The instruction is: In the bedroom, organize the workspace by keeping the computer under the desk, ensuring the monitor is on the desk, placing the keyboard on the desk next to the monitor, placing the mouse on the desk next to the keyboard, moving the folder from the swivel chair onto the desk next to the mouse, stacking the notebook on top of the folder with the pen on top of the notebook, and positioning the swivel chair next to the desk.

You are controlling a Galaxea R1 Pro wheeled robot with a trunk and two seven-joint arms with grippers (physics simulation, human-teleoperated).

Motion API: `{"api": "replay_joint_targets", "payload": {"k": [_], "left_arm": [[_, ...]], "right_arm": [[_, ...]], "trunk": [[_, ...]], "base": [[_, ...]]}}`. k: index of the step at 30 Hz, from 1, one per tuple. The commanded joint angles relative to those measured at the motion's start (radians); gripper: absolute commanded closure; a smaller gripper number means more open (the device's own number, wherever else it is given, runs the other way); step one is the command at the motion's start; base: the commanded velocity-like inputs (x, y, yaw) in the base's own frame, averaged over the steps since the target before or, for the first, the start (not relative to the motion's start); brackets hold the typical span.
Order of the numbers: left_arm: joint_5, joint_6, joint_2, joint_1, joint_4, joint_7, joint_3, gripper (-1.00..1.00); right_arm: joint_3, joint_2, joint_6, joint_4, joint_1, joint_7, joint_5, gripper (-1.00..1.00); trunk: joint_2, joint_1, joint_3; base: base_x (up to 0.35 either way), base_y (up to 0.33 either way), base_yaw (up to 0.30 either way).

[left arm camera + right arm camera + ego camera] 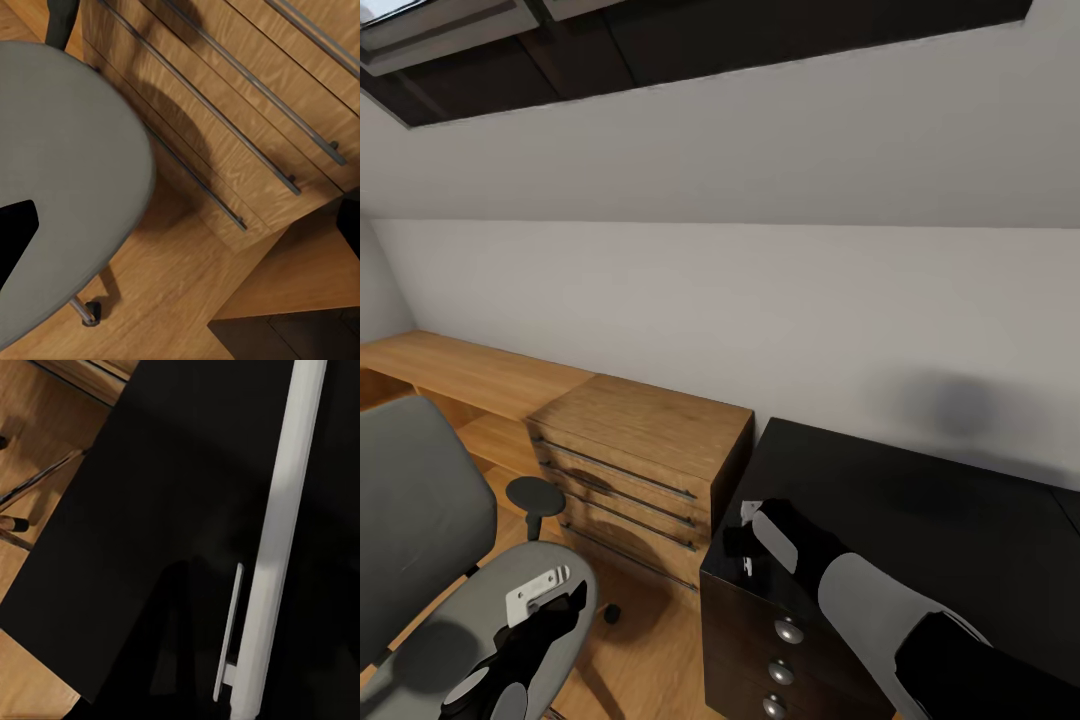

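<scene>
One pen point(281, 521), silvery-white, is held in the right gripper just above the black desk point(920, 510), near the desk's corner. The left gripper point(550, 600) is hanging over the grey swivel chair point(420, 500); its state is unclear.

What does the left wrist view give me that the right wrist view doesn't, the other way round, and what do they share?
Left wrist: the swivel chair with its grey seat, close beside the bar-handled drawers of the wooden dresser. Right wrist: the glossy black top of the desk, with the pen, a white stick with a clip, running close past the camera, apparently held in the right fingers. Both: the wood floor and parts of the chair's chrome base.
</scene>
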Motion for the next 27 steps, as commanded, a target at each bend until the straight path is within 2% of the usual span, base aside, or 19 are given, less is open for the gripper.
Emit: {"api": "replay_joint_targets", "payload": {"k": [1, 10, 16, 27], "left_arm": [[0.011, 0.003, -0.001, 0.0, -0.002, 0.006, 0.001, -1.0], [0.011, 0.003, -0.001, 0.0, -0.002, 0.006, 0.001, -1.0], [0.011, 0.003, -0.001, 0.0, -0.001, 0.006, 0.001, -1.0], [0.011, 0.003, -0.001, 0.0, -0.001, 0.006, 0.001, -1.0]], "right_arm": [[0.004, 0.0, 0.004, 0.078, 0.0, -0.01, -0.036, 1.0], [0.0, 0.0, 0.005, 0.078, 0.0, -0.01, -0.036, 1.0], [0.0, 0.0, 0.005, 0.078, 0.0, -0.01, -0.036, 1.0], [0.0, 0.0, 0.005, 0.077, 0.0, -0.01, -0.036, 1.0]], "trunk": [[0.0, 0.0, -0.001], [0.0, 0.0, -0.001], [0.042, -0.023, 0.018], [0.042, -0.023, 0.018]], "base": [[0.0, 0.0, 0.0], [0.0, 0.0, 0.0], [0.0, 0.0, 0.0], [0.0, 0.0, 0.0]]}}
